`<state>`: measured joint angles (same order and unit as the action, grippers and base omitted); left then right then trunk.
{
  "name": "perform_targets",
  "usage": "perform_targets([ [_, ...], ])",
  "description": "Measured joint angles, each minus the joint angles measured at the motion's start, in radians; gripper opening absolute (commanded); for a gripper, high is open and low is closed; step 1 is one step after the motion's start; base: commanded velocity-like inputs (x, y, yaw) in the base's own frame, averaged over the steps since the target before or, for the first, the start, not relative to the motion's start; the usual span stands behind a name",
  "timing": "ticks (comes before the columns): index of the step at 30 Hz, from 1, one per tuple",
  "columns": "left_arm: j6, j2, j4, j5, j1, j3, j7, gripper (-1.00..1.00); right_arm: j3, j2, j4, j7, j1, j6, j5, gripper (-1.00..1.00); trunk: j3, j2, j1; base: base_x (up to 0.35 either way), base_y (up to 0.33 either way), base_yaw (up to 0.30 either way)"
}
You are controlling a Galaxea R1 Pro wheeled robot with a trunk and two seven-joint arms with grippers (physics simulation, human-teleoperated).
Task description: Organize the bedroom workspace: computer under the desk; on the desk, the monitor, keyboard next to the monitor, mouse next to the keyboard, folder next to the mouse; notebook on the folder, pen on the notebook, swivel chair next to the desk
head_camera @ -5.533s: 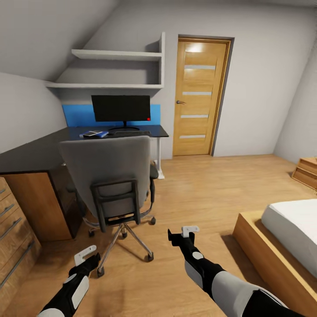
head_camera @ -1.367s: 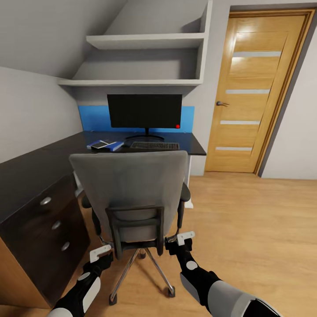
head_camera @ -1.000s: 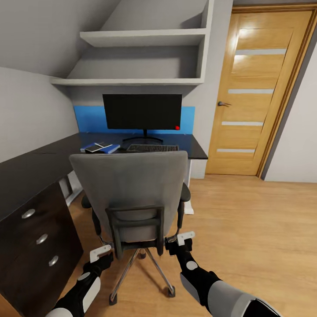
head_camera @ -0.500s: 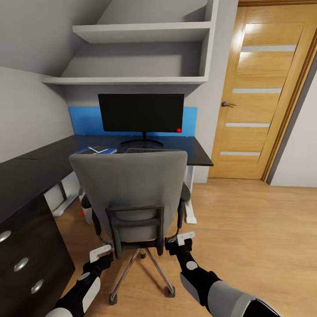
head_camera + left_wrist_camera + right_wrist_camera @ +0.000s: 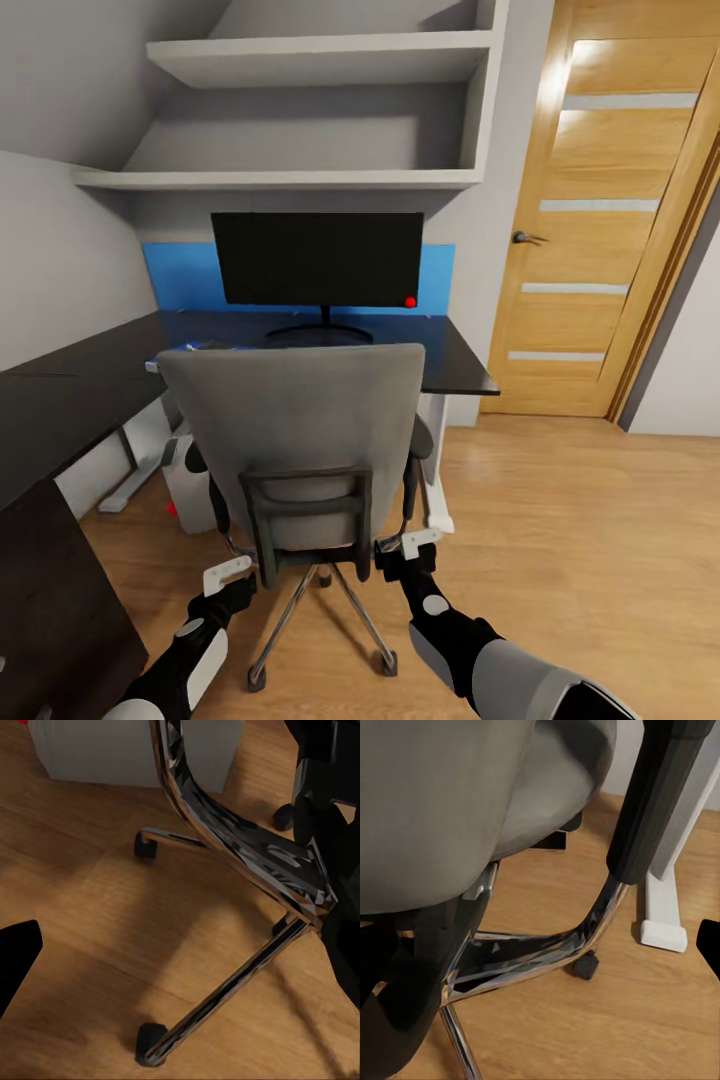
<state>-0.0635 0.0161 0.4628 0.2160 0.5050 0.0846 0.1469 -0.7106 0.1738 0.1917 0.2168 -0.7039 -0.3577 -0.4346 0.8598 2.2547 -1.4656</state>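
Now swivel chair [image 5: 300, 430] faces desk [image 5: 455, 360] — left gripper [image 5: 228, 578], right gripper [image 5: 412, 548] states unclear.

Illumination was even and moderately bright, diffuse, with no single source visible; a soft glare patch sat on the upper part of the door [image 5: 610, 220] and faint blue reflection lay on the glossy desk [image 5: 90, 370] top. Soft shadows fell under the shelves [image 5: 300, 120] and beneath the swivel chair [image 5: 300, 430], whose chrome base [image 5: 247, 862] showed sharp specular streaks. Wide-angle stretch appeared at head-view edges; both wrist views were slightly soft.
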Motion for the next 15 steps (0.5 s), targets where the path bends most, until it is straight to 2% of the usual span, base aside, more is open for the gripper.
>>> perform_targets([
  [12, 0.001, -0.003, 0.001, 0.003, 0.001, 0.001, -0.004, 1.0, -0.006, 0.0, 0.0, -0.002, 0.0, 0.002, 0.002, 1.0, 0.0, 0.0, 0.0, 0.0, 0.0, 0.0],
  [15, 0.001, -0.003, 0.001, 0.004, 0.001, 0.001, -0.004, 1.0, -0.007, 0.0, -0.001, -0.003, 0.001, 0.002, 0.001, 1.0, 0.0, 0.0, 0.0, 0.17, 0.0, 0.0],
])
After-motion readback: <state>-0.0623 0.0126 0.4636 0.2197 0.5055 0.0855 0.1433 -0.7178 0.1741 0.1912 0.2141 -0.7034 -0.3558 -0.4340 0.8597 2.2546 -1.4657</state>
